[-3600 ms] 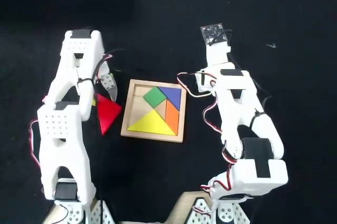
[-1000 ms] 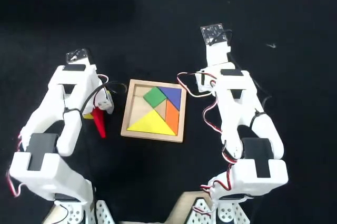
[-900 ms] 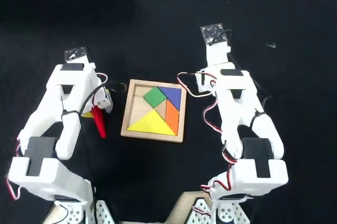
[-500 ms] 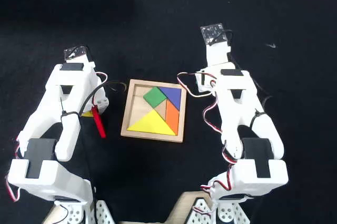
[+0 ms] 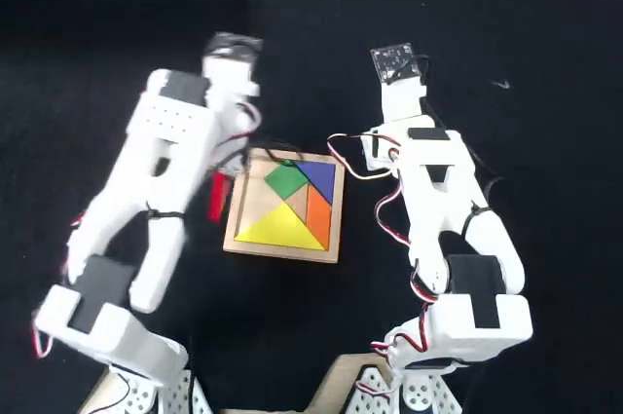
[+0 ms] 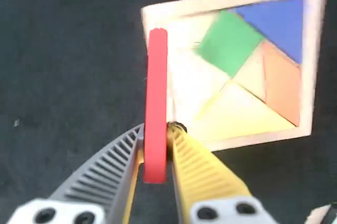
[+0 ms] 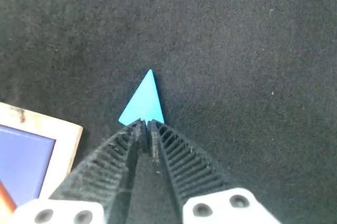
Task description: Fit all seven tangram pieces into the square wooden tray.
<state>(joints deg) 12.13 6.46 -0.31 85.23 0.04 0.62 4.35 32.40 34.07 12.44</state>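
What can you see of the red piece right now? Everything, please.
The red piece is a flat, evenly red slab with squared ends, smooth and matte like painted wood. It is seen edge-on, so its outline is hidden. It stands on edge, clamped across its flat faces by the left tool. In the high view it hangs beside the wooden tray, along the side nearest that arm. Whether it touches the rim is unclear.

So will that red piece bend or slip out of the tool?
Probably won't bend: the red piece stands stiff and straight on edge. It could slip or swivel, since the left tool pinches only one end of its smooth faces. Likely light, as that small pinch holds it up.
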